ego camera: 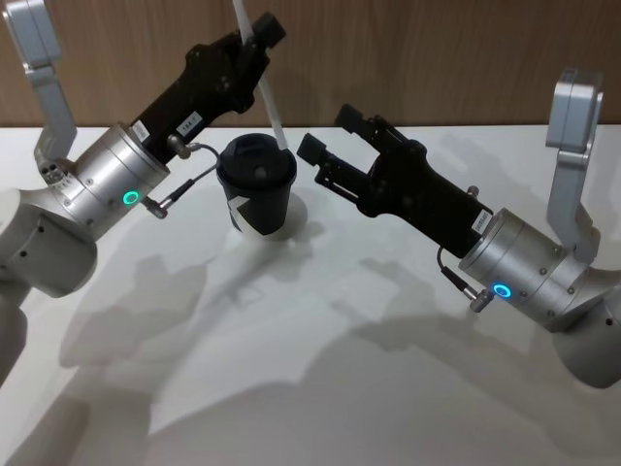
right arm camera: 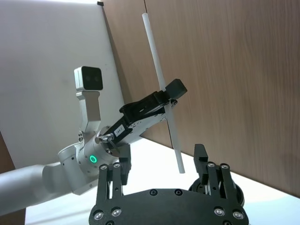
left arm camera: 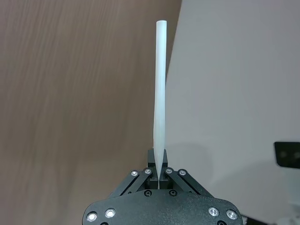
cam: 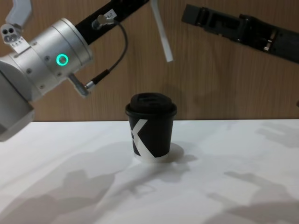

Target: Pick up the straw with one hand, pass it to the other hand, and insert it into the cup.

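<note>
Pinching the straw (right arm camera: 161,89) mid-length, left gripper (right arm camera: 168,96) fingers hold it above the cup (ego camera: 257,194); right gripper (ego camera: 325,136) fingers spread.

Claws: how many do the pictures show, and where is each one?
2. The left claw is above and behind the cup, shut on the straw. The right claw is open, beside the cup.

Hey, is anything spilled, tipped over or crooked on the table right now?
Nothing stands out. The cup stands upright with its lid on, no spill around it. The left tool holds the straw tilted above the cup.
</note>
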